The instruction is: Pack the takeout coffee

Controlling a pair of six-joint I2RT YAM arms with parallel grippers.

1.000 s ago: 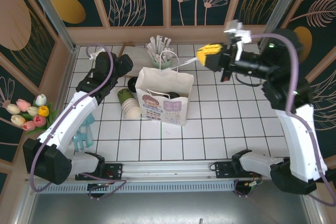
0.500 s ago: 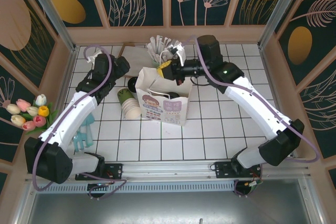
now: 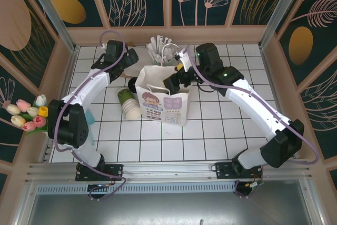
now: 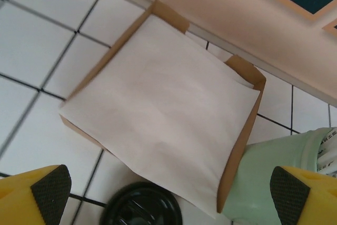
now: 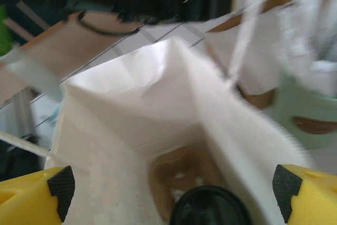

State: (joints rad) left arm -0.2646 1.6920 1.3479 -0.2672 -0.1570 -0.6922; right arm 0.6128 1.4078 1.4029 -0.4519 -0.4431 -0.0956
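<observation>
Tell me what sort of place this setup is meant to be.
Probably a mock café takeout counter. On the white tiled table stand a printed paper carry bag and a holder of wrapped straws, with stacked paper cups lying beside the bag.

White tiled tabletop [image 3: 221,125], pale wooden frame [image 3: 105,35] around it, dark teal wall panels [image 3: 139,9] with gold leaves and flowers, metal rail [image 3: 174,168] along near edge

2 white arms [image 3: 253,104] (black joints [image 3: 208,56], purple cables [image 3: 317,148]) carry yellow, black-padded tools [image 4: 168,191].
</observation>
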